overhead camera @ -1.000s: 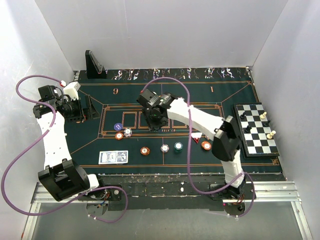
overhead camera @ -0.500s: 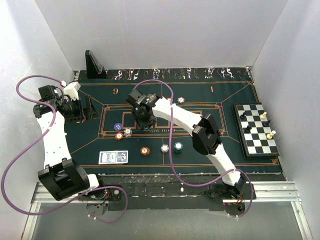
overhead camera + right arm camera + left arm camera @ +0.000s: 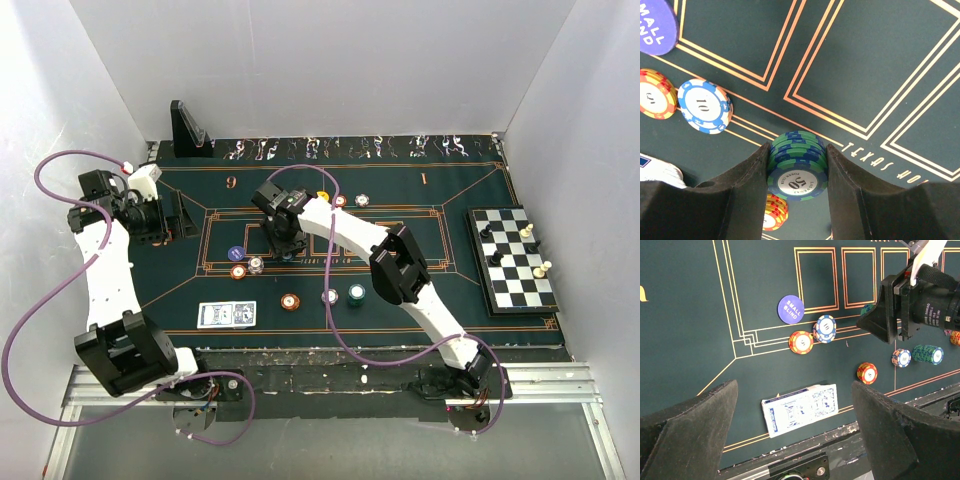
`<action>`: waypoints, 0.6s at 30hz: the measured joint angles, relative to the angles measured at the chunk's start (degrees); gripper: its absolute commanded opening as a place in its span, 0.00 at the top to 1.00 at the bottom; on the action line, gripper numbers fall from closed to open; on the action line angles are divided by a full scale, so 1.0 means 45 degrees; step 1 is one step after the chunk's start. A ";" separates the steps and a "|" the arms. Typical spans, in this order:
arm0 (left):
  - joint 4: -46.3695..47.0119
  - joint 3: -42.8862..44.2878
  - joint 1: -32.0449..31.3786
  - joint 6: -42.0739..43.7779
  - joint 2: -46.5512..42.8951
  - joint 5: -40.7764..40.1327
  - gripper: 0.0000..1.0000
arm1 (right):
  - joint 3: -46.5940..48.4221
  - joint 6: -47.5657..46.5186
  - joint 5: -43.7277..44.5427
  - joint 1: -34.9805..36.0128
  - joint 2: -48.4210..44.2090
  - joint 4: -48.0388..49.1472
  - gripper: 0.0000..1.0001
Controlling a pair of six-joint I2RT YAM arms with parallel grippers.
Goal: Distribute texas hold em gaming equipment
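Right wrist: right gripper [image 3: 798, 152] pinching blue-green chip stack [image 3: 798, 172]; prob. mid-delivery, next needs free spot & release; left gripper [image 3: 794, 390] spread.

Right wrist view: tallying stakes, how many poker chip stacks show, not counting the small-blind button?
4: green-and-blue chip stack in the right pincer; red-and-yellow chip just below it in frame; blue-and-white chip and second red-and-yellow chip at left. Others may be hidden.

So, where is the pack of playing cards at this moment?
In the top view the pack of playing cards lies near the front left edge of the green mat, just below the orange chip.
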 measured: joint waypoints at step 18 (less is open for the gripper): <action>0.0000 0.0000 0.0005 0.0010 0.0112 -0.0112 0.02 | 0.0432 0.0102 -0.0510 -0.0068 0.0646 0.0563 0.89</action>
